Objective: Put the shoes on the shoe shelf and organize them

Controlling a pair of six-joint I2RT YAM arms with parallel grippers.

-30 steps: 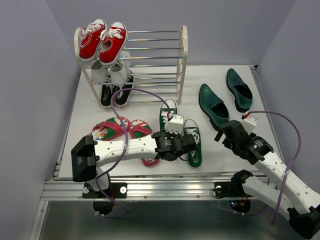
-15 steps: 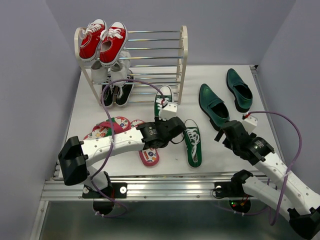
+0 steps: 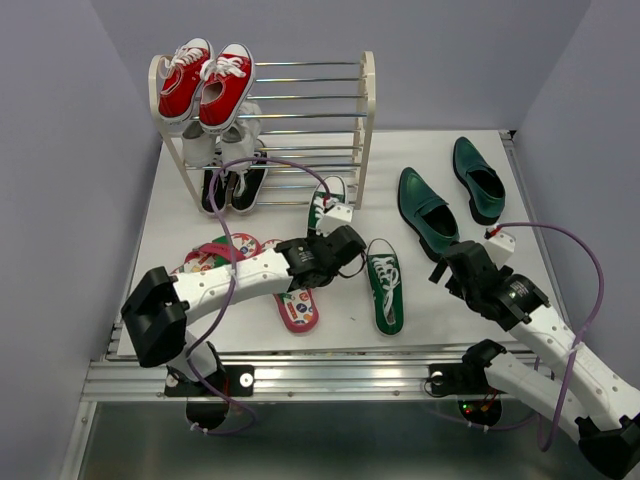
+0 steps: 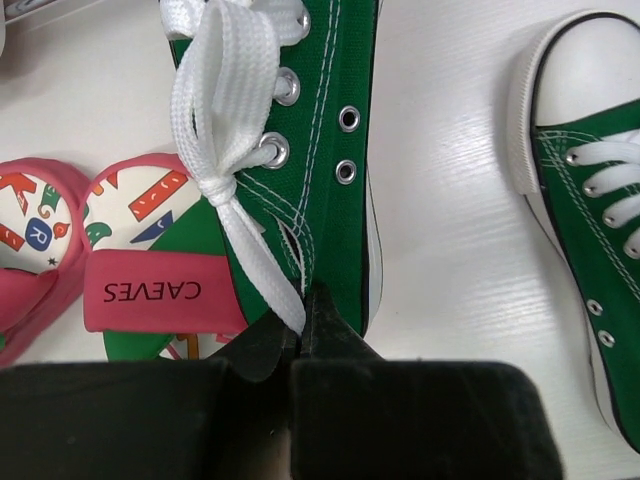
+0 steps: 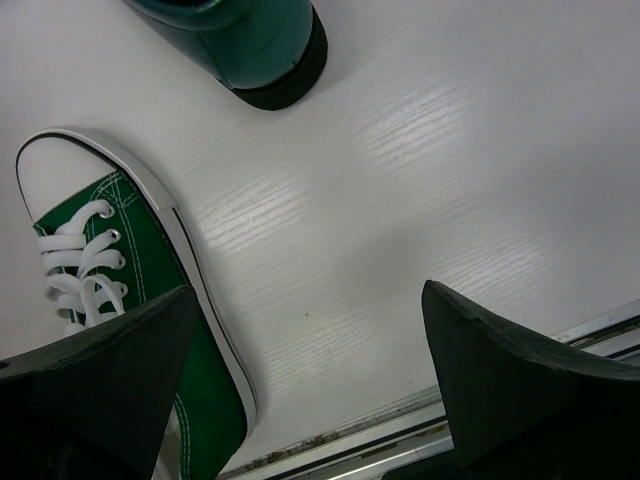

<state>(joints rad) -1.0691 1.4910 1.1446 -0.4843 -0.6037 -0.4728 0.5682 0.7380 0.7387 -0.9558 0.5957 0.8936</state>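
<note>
While the left gripper is closed on its side wall, the green canvas sneaker with white tied laces stretches ahead of the fingers; the right gripper stands wide apart, holding nothing.

Everything is carried by a white table. A green sneaker is laid straight ahead of the left fingers, touching them, with pink flip-flops to their left and a second green sneaker to their right. Beyond the right fingers dark green loafers are set; the shoe shelf is stood well beyond the left ones.
</note>
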